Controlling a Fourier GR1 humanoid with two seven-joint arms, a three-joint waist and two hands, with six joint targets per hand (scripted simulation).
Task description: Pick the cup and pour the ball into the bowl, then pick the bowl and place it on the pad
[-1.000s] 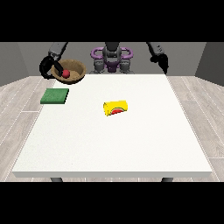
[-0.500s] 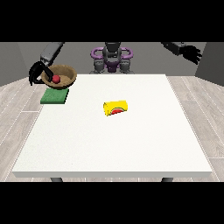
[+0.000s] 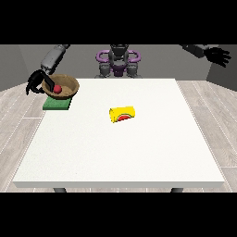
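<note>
Across the wide white tabletop [image 3: 139, 152], a brown wooden bowl [image 3: 62, 85] sits over the flat green square pad [image 3: 56, 104] near the far corner at the view's left. Mid-table a yellow cup [image 3: 122, 113] lies on its side. Inside the bowl rests a small red ball [image 3: 57, 89]. The hand at the view's left [image 3: 38, 82] curls its fingers round the bowl's rim; the hand at the view's right [image 3: 217, 54] hangs in the air, fingers spread, holding nothing.
</note>
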